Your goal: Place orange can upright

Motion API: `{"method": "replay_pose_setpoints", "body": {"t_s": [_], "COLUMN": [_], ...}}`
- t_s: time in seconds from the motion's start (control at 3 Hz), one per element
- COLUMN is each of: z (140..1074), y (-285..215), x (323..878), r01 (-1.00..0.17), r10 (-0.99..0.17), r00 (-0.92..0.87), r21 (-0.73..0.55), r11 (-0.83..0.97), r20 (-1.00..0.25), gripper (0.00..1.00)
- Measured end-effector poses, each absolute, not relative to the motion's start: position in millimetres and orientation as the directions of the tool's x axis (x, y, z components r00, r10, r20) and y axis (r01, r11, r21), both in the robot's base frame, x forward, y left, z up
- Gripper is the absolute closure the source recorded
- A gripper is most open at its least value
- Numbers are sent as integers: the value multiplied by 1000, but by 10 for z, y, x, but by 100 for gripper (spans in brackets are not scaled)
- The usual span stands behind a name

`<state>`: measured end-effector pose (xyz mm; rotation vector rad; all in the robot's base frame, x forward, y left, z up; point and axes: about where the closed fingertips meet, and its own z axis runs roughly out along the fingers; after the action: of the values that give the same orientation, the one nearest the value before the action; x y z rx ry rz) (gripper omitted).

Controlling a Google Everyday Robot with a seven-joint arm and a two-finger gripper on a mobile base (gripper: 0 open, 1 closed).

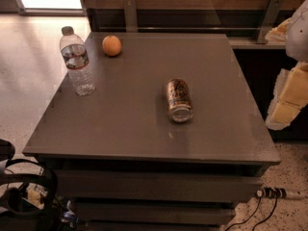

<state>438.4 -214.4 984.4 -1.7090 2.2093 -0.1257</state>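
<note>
Lying sideways on the table (120,129), orange can (179,100), gripper (287,97) seemingly at right edge, state unclear

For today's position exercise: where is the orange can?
In the camera view the orange can lies on its side right of centre on the table, apart from the bottle and fruit at back left; the end effector hangs beyond the right edge.

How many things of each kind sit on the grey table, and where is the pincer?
orange can: 1, lying on its side
water bottle: 1, upright
orange fruit: 1
Total: 3
The pincer is at the view's right side, off the table.
</note>
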Motion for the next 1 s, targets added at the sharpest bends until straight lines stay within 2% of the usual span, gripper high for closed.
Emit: {"method": "replay_pose_setpoints", "body": {"t_s": [0.67, 1.0], "z": [9888, 9893], "y": [-2203, -2210], "x": [4447, 4666], "r01": [-915, -902], "r10": [-941, -904], "r00": [-240, -308], "r21": [-267, -212], "r11": [301, 377], "r20": [-240, -295], "gripper": [0, 0]}}
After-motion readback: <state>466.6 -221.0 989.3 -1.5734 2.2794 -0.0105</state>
